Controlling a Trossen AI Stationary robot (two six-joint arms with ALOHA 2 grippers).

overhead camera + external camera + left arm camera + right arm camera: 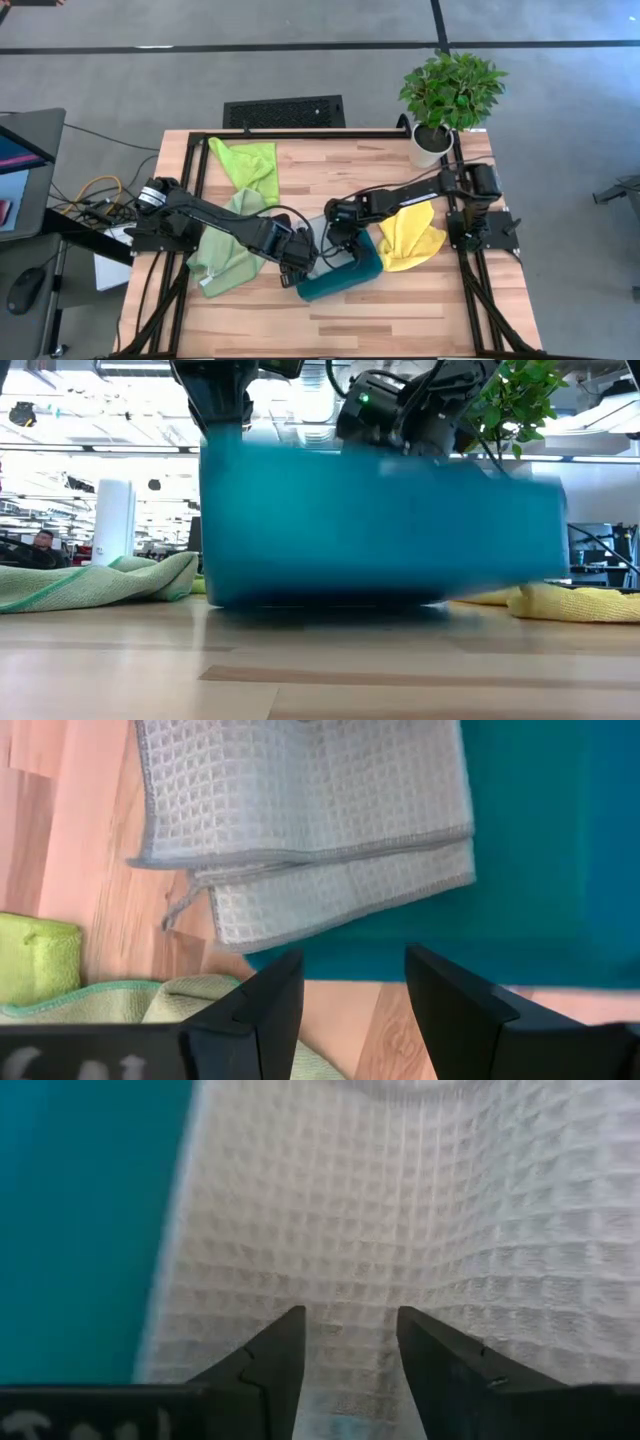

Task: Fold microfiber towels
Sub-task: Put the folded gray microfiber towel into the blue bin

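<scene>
**Over the teal tray, both grippers meet at the grey towel**

Near the middle of the light wooden table (400, 320), the rigid teal rectangular tray (345, 280) lies at a slant, and both dark arms reach down to it from opposite sides. The light grey waffle-weave microfiber towel (300, 830) lies folded in layers, partly on the tray and partly hanging over its edge onto the wood.

The left gripper (352, 995) hovers at the tray's edge, just beside the lower border of the grey towel. Its two fingers stand apart with a clear gap, and nothing is between them. The towel is close in front of the fingertips but not touching them, as far as the left wrist view shows.

The right gripper (350, 1345) is directly above the same grey towel, very near the cloth. Its fingers are also spread, and they grasp nothing; the waffle fabric fills the gap behind them.

The pale sage green soft towel (225, 250) lies crumpled under the left arm, just beside the tray. The lime green towel (250, 165) lies farther back on the table, touching the sage one. The yellow towel (410, 240) lies bunched on the other side of the tray, under the right arm. A potted green plant in a white pot (445, 100) stands at the far right corner.
</scene>
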